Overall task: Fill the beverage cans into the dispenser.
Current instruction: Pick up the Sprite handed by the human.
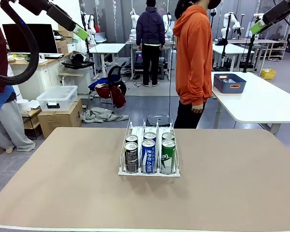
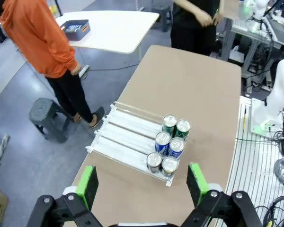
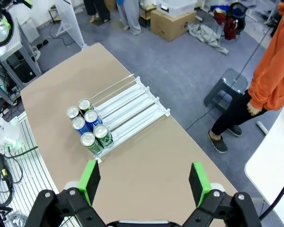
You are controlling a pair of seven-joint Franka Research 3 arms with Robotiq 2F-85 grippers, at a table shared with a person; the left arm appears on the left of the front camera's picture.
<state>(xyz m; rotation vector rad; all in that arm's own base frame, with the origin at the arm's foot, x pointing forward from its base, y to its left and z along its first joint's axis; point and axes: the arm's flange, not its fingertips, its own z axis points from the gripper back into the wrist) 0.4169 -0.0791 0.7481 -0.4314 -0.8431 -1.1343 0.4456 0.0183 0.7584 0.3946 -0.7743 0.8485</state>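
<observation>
Left gripper (image 2: 142,183): held high above the table's left side, green pads spread wide, nothing between them. Right gripper (image 3: 144,182): likewise raised high on the right side, jaws fully apart and empty.

Both claws stood well apart from the dispenser (image 1: 150,173), which lay far below them on the tan table (image 1: 63,183), about midway between its left and right edges and nearer the far edge than the robot's. In each wrist view the rack appeared beyond the fingers, between the two pads.

Six beverage cans (image 1: 148,155) stood upright in the dispenser, two to a lane. The black pair filled the left lane, the blue-and-white pair the middle and the green pair the right. All were packed against the low front lip on the robot's side, touching their neighbours. The far stretches of the three lanes lay bare.

The table top around the rack carried nothing else, leaving open surface on every side but the far one. The near and both side edges lay well away from the rack.

Beyond the far edge stood a person in an orange hoodie (image 1: 193,58), arms hanging, beside a grey stool (image 3: 229,87). To the right stood a white table (image 1: 261,101) bearing a blue tub (image 1: 229,83). To the left, a clear storage bin (image 1: 57,98) rested on a cardboard box (image 1: 60,118), with clothing heaped on the grey floor nearby.
</observation>
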